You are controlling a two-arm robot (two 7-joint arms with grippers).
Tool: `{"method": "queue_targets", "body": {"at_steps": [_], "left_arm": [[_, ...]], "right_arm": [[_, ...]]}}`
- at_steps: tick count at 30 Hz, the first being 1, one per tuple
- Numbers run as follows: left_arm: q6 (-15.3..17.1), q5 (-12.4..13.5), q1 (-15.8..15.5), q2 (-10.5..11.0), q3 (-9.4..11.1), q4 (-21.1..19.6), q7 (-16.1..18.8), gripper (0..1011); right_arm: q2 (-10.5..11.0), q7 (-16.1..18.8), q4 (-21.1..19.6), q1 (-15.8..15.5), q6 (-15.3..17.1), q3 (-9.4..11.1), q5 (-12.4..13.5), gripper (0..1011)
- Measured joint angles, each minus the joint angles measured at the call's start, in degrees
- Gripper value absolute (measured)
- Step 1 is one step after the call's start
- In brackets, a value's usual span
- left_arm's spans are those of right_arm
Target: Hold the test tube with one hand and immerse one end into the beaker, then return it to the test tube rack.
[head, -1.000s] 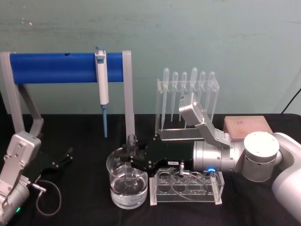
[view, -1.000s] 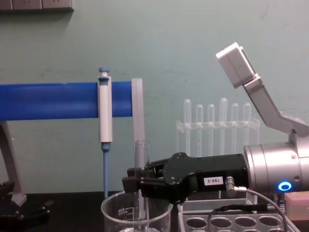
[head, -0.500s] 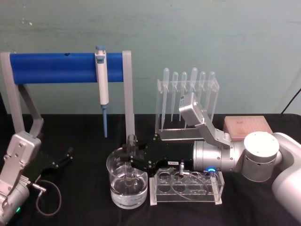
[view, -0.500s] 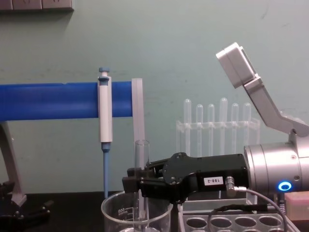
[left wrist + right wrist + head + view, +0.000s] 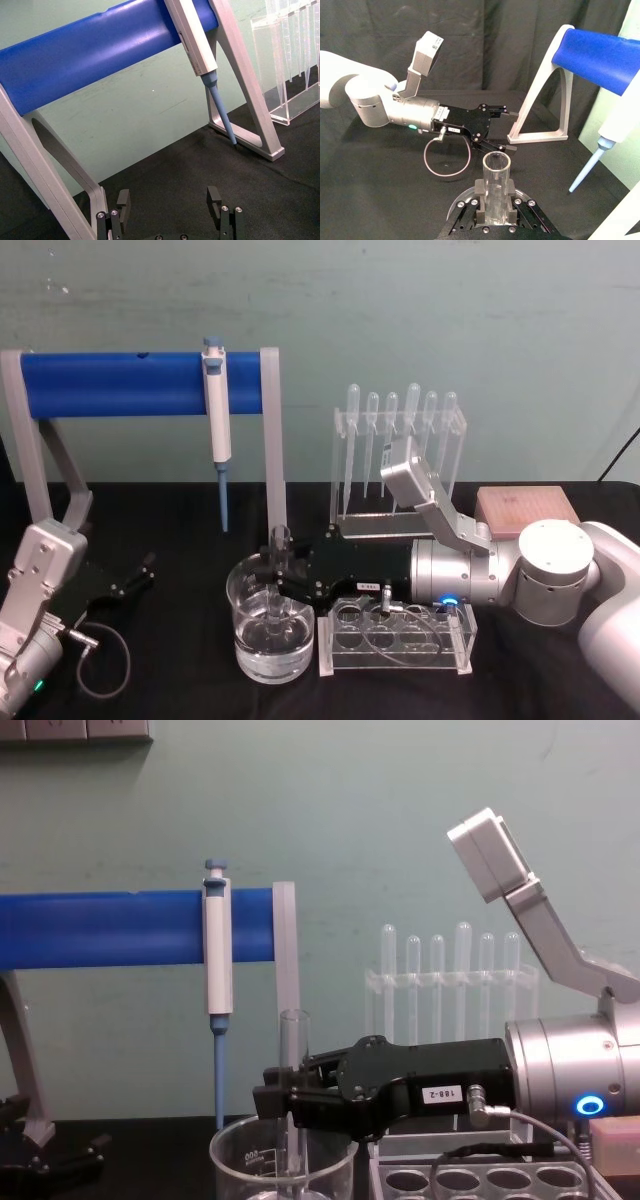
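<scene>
Test tube [image 5: 294,1042] held straight up, with its round end dipped down inside the beaker [image 5: 236,1158].

The right gripper [image 5: 275,575] reaches in from the side, and its jaws are pinching the tube partway down. That leaves the open top poking up above the jaws and the bottom hanging down below the beaker's rim, over the middle of the beaker. I think it is kept upright and in the middle so the glass does not bump the beaker wall. The bottom end looks like it is in the water, but I cannot tell how deep. The clear rack [image 5: 400,652] with round holes sits on the black counter [image 5: 170,530] just beside the beaker, right under the arm, so the way back should be short. The left gripper [image 5: 135,577] sits low at the left of the counter, well apart from the beaker, with its jaws spread and nothing in them.
</scene>
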Motion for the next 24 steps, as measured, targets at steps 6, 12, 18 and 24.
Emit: {"method": "queue_targets", "body": {"at_steps": [6, 12, 18, 24], "left_arm": [[0.0, 0.0, 0.0, 0.0, 0.0, 0.0, 0.0, 1000], [0.0, 0.0, 0.0, 0.0, 0.0, 0.0, 0.0, 1000], [0.0, 0.0, 0.0, 0.0, 0.0, 0.0, 0.0, 1000], [0.0, 0.0, 0.0, 0.0, 0.0, 0.0, 0.0, 1000]], "right_arm": [[0.0, 0.0, 0.0, 0.0, 0.0, 0.0, 0.0, 225], [0.0, 0.0, 0.0, 0.0, 0.0, 0.0, 0.0, 225], [0.0, 0.0, 0.0, 0.0, 0.0, 0.0, 0.0, 225], [0.0, 0.0, 0.0, 0.0, 0.0, 0.0, 0.0, 225]]}}
